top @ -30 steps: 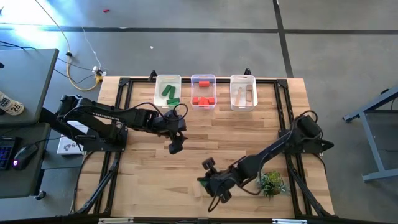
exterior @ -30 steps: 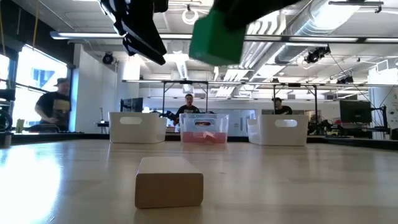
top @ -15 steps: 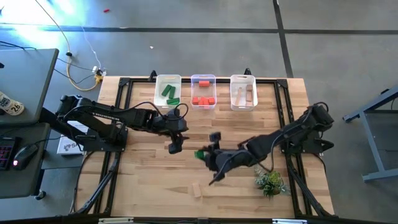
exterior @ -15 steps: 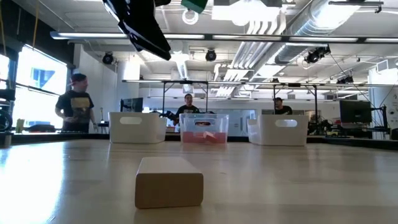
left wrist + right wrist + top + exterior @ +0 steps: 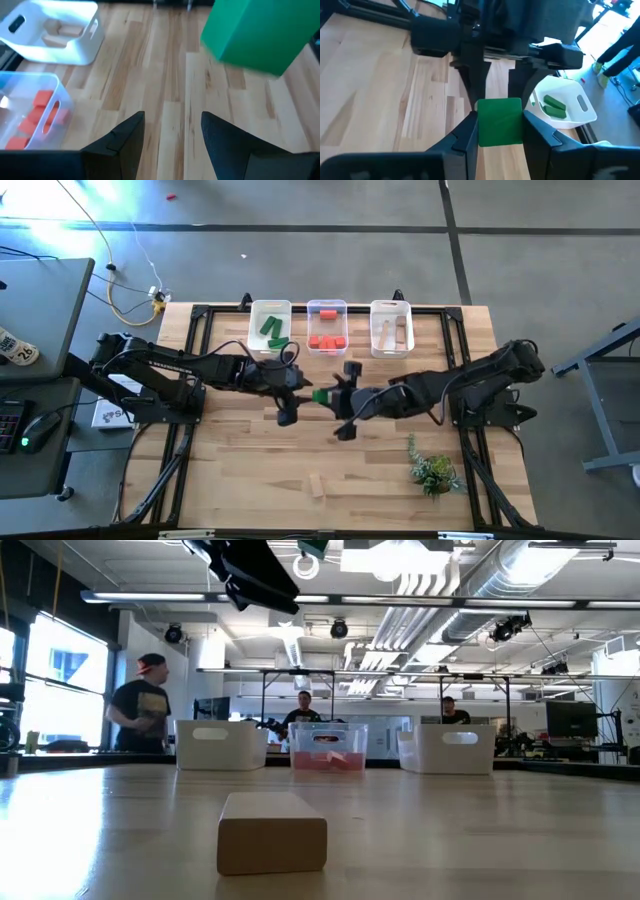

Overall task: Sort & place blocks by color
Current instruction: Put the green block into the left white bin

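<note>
Along table's far edge, green blocks (image 5: 272, 330) in left bin (image 5: 270, 309), red blocks (image 5: 327, 341) in middle bin (image 5: 327, 307), right gripper (image 5: 322, 396) jaws clenching green block (image 5: 322, 396), left gripper (image 5: 291, 402) jaws released.

Pale wooden plank table (image 5: 250, 450): smooth, faint sheen. Green painted block (image 5: 499, 121): matt, smooth. Pale natural-wood bar block (image 5: 272, 831): bare, matt. White translucent plastic bins (image 5: 270, 320): smooth, slightly glossy. Right gripper (image 5: 499, 131) fingers (image 5: 466, 137): dark matt plastic.

In the low view the green block (image 5: 313, 545) is cut by the top edge, only its underside showing. The left wrist view crops the same block along its upper border. The wooden blocks (image 5: 391, 332) are large enough to count.
</note>
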Controlling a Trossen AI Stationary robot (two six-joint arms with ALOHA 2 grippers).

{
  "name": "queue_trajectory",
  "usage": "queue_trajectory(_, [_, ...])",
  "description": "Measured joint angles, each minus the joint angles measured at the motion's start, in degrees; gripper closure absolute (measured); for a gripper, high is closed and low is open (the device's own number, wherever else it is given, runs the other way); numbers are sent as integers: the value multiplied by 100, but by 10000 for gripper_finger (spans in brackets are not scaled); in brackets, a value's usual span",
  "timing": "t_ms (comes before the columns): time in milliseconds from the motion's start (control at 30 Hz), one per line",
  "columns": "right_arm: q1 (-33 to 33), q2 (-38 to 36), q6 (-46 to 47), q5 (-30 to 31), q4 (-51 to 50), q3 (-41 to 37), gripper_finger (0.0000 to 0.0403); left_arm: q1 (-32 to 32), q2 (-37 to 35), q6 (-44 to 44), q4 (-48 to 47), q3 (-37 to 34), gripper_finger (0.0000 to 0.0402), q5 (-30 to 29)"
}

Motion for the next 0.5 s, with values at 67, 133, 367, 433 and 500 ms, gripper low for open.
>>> queue_trajectory(67, [-36, 0, -3, -27, -9, 0, 306, 0, 0, 0, 148, 0, 220, -1])
queue_trajectory(133, [-75, 0, -7, -77, -26, 0, 306, 0, 1, 1, 263, 0, 220, -1])
queue_trajectory(367, [-216, 7, 87, -212, -148, 0, 306, 4, 0, 3, 484, 0, 220, 3])
queue_trajectory(433, [-248, 7, 117, -234, -198, 0, 306, 4, 0, 5, 521, 0, 220, 19])
queue_trajectory(500, [-265, 7, 154, -226, -212, 0, 306, 4, 0, 4, 523, 0, 220, 19])
